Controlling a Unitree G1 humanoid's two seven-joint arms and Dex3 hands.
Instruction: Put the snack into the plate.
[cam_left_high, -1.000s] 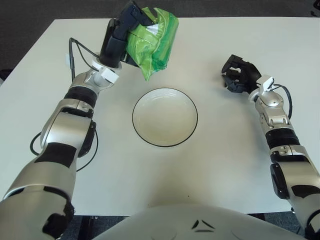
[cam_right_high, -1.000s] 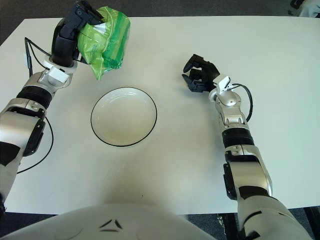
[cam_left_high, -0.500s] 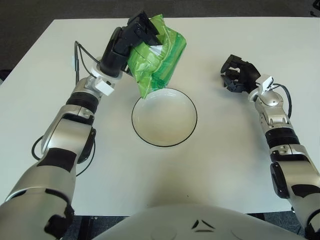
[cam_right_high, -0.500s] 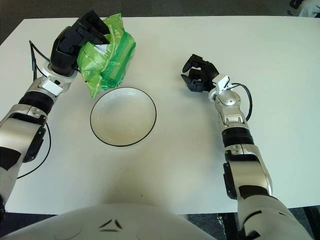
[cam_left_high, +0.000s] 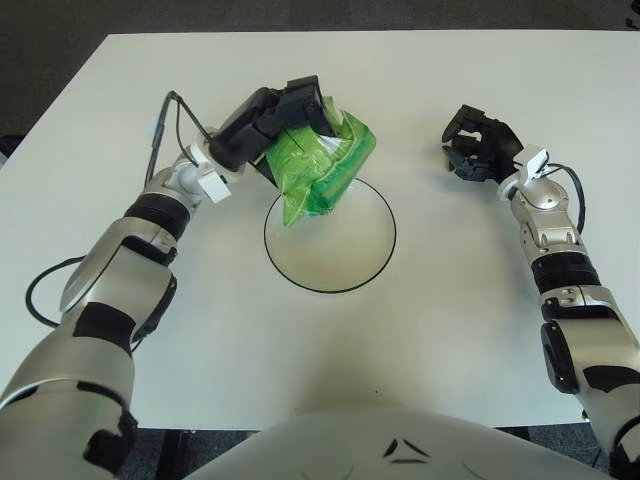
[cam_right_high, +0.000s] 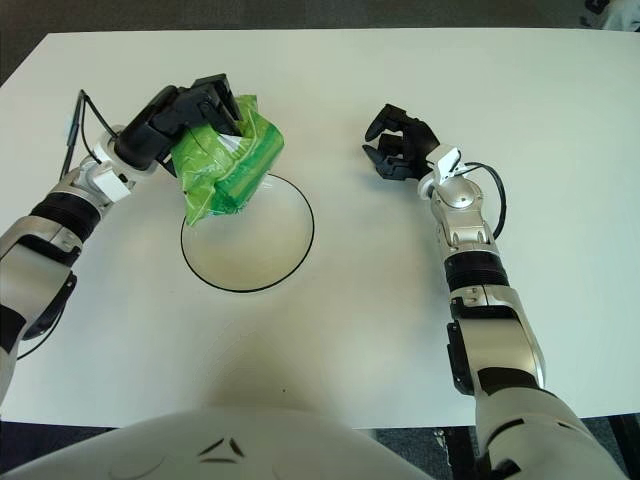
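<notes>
Green snack bag held over the far left rim of the plate.

On the white table (cam_left_high: 450, 330): a round white plate (cam_left_high: 345, 262) with a dark rim, near the middle. Above its far left edge, a crumpled green snack bag (cam_left_high: 322, 172), tilted, lower corner hanging down inside the rim line; whether touching the plate surface, cannot tell. Clamped around the bag's upper part, the left hand (cam_left_high: 272, 118), dark fingers (cam_left_high: 305, 100) wrapped over the top. Well apart to the right of the plate, the right hand (cam_left_high: 478, 145), fingers curled inward, nothing in them.
</notes>
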